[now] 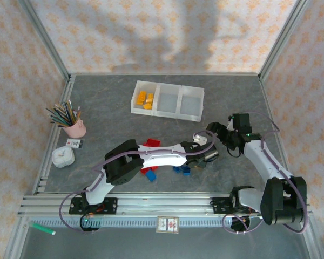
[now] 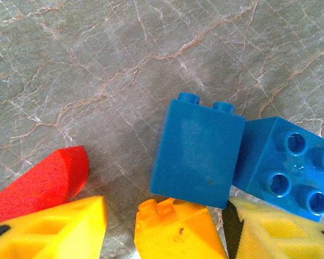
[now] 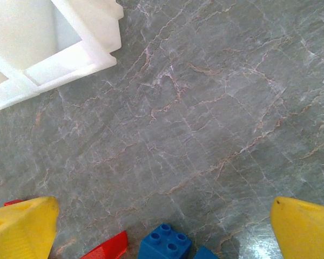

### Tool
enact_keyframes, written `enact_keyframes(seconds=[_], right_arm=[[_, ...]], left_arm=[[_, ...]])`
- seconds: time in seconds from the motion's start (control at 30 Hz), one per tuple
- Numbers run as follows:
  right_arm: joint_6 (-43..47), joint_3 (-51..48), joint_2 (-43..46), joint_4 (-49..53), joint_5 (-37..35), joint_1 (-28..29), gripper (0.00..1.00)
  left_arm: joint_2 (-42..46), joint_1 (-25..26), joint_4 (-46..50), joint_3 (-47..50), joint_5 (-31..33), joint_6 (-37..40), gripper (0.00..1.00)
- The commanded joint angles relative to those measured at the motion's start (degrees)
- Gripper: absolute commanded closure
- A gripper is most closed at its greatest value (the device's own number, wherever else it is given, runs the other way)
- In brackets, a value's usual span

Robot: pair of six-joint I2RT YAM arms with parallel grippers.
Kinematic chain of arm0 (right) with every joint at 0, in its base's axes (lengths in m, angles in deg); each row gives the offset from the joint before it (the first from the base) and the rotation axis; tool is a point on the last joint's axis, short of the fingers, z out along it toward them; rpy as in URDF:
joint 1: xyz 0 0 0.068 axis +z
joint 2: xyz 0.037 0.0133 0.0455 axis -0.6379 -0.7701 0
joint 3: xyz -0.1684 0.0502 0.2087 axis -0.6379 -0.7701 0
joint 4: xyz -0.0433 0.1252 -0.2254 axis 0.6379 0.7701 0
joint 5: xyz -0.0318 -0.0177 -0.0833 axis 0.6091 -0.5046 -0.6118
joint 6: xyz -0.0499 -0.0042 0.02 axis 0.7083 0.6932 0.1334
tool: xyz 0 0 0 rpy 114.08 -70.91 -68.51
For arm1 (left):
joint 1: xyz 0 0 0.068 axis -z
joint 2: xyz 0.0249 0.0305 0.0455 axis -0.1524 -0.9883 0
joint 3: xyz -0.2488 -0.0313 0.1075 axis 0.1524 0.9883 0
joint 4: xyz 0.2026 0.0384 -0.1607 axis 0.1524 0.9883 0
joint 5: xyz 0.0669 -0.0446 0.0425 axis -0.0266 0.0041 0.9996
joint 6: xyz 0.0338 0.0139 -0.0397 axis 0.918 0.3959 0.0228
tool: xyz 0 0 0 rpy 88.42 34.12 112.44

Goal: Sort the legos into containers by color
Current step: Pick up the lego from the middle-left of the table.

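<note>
Left gripper (image 2: 166,205), fingers apart, straddles a small yellow-orange studded plastic brick (image 2: 178,229) at bottom centre, just below a blue studded plastic brick (image 2: 197,156); the right gripper (image 3: 164,204) gapes wide over the grey marbled tabletop (image 3: 205,108).

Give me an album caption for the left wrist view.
Left gripper with yellow fingers flanking an orange brick, two blue bricks just beyond on the grey table.

One white tray (image 1: 167,114) of three compartments, one pink cup (image 1: 75,129), two arms (image 1: 162,156) (image 1: 261,155), two blue legos (image 2: 197,154) (image 2: 283,167) side by side
</note>
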Motion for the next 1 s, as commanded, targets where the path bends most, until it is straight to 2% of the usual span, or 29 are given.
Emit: enact_keyframes(seconds=[0.0,0.23,0.37,0.63,0.8,0.97], right_arm=[[0.8,-0.7,-0.5,-1.1,0.5,-0.2,0.00],[0.8,-0.7,-0.6,-0.9,0.4,-0.2,0.00],[0.7,-0.7,-0.5,-1.0,0.4,-0.2,0.00],[0.9,-0.6,-0.4,-1.0,1.0,-0.2,0.00],[1.1,-0.1,0.3,-1.0,1.9,-0.2,0.00],[1.4,1.9,0.6,0.0,4.3,0.2,0.00]], left_arm=[[-1.6,0.2,2.6,-0.5,1.3,-0.4,0.39],[-0.7,1.8,3.5,0.9,-0.2,-0.3,0.38],[0.0,1.8,2.8,2.2,-1.1,-0.2,0.41],[0.6,1.7,0.7,2.8,0.0,-0.6,0.59],[3.6,1.2,-0.2,3.2,1.1,-0.8,0.63],[10.9,0.3,-1.0,5.9,3.0,-0.7,0.66]])
